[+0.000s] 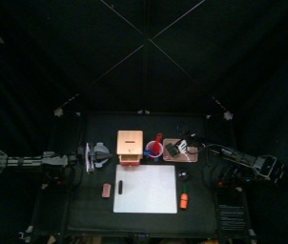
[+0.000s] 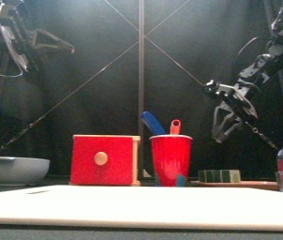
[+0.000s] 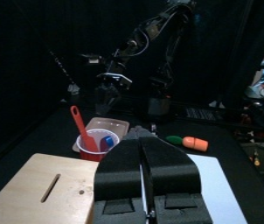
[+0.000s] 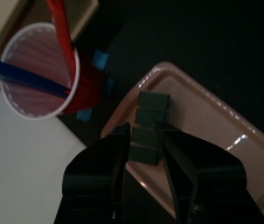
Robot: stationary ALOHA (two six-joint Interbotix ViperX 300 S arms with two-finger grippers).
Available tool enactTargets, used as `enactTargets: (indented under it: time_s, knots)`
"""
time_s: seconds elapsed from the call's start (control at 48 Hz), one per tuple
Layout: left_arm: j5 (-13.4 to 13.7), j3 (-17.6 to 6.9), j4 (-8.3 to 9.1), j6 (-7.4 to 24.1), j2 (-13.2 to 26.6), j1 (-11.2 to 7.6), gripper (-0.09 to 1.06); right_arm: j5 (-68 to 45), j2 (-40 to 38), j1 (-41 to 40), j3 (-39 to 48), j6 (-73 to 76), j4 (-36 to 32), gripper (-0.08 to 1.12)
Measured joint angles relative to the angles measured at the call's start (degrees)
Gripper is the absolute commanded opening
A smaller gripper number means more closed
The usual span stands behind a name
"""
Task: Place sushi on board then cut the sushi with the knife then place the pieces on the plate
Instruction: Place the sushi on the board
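Observation:
The dark green sushi roll (image 4: pixel 153 118) lies on the pink tray (image 4: pixel 211 122), also seen low at the right in the front view as the sushi roll (image 2: pixel 219 175). My right gripper (image 2: pixel 227 105) hangs well above it, open, its jaws framing the roll in the right wrist view (image 4: pixel 149 144) without touching it. The red cup (image 2: pixel 171 160) holds a blue knife (image 2: pixel 153 123) and a red knife (image 2: pixel 174 126), just left of the tray. The white board (image 1: pixel 147 189) lies in front. My left gripper (image 3: pixel 146 156) rests shut and high at the left side.
A wooden box (image 1: pixel 130 145) with a red drawer front (image 2: pixel 103 159) stands left of the cup. A blue-grey bowl (image 2: pixel 17 169) sits at the far left. An orange toy (image 1: pixel 182 200) lies right of the board, a small reddish piece (image 1: pixel 106 190) left of it.

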Motion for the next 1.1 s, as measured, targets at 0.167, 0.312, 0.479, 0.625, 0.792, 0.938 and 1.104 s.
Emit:
enactTargets:
  time_s: [0.167,0.312,0.479,0.625,0.792,0.938,1.104]
  knots:
    - [0.0,0.0,0.00,0.0,-0.1,-0.09,0.10,-1.2,-1.8,4.0,0.3,-0.9,-2.0,0.69]
    - [0.0,0.0,-0.09,0.0,0.0,0.00,0.10,-5.4,-4.9,10.2,1.1,0.4,-7.5,0.69]
    - [0.0,0.0,-0.09,-0.1,-0.1,0.00,0.10,-10.2,-9.9,12.7,2.3,0.0,-9.8,0.67]
    - [0.0,0.0,-0.26,-0.1,0.0,0.09,0.10,-11.0,-14.4,12.9,3.8,0.2,-10.4,0.66]
    - [0.0,0.0,-0.26,-0.1,0.0,0.62,0.10,-11.2,-17.2,13.5,4.9,0.2,-10.4,0.52]
    - [-0.1,0.0,-0.26,-0.1,-0.1,0.79,0.10,-11.1,-18.8,13.7,5.4,0.1,-10.4,0.33]
    - [0.0,0.0,-0.26,-0.1,0.0,1.05,0.10,-11.2,-18.6,13.9,6.0,-0.6,-10.6,0.22]
